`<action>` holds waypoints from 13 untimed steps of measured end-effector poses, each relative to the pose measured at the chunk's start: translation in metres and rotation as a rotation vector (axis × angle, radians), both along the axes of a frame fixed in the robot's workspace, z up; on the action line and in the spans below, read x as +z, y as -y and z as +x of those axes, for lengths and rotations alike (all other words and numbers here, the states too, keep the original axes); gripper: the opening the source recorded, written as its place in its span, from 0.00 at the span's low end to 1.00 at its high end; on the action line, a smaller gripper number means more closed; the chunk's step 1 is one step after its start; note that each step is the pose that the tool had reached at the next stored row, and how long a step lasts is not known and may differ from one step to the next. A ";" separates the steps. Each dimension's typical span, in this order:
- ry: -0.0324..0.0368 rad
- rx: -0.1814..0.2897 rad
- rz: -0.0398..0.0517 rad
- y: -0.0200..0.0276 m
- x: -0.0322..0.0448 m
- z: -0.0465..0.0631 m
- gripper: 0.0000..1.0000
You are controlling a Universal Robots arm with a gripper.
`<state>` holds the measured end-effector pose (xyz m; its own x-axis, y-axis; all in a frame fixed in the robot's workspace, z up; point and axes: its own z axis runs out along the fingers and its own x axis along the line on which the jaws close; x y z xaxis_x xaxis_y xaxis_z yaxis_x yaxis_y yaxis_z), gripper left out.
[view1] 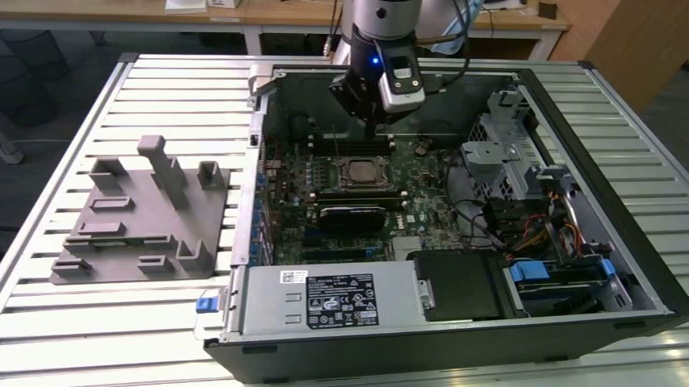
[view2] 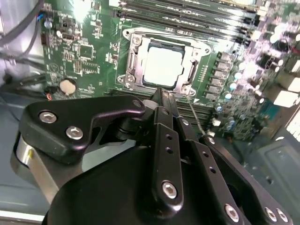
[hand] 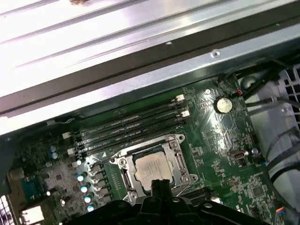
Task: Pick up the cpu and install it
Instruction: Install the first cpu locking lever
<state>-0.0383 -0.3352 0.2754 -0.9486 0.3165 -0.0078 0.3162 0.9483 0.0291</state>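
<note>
The cpu lies flat in the black socket frame on the green motherboard, its pale silver top facing up; both wrist views show it too, cpu and cpu. My gripper hangs inside the open computer case, a little above and behind the socket. In both wrist views the black fingers meet in one narrow tip, gripper and gripper, shut with nothing between them. The tip stands just off the socket's edge, apart from the chip.
The open computer case lies on a slatted metal table. A grey moulded holder block sits to the exterior view's left. Memory slots, a power supply and a drive cage with cables surround the socket.
</note>
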 end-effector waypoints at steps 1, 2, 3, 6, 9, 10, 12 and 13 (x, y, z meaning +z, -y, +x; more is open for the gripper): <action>-0.0001 0.008 -0.0001 0.0000 -0.0004 -0.001 0.11; -0.0001 0.013 -0.0001 0.0000 -0.0007 -0.003 0.11; -0.0001 0.015 0.0000 0.0000 -0.0010 -0.006 0.11; -0.0001 0.044 0.0001 0.0000 -0.0020 -0.009 0.11; -0.0001 0.099 0.0002 0.0000 -0.0031 -0.009 0.11; -0.0001 0.117 0.0002 0.0000 -0.0036 -0.009 0.11; -0.0001 0.153 0.0001 0.0000 -0.0045 -0.009 0.11; -0.0001 0.171 0.0001 0.0000 -0.0050 -0.009 0.11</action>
<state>-0.0472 -0.3352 0.2704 -0.9886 0.1504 -0.0077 0.1501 0.9882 0.0292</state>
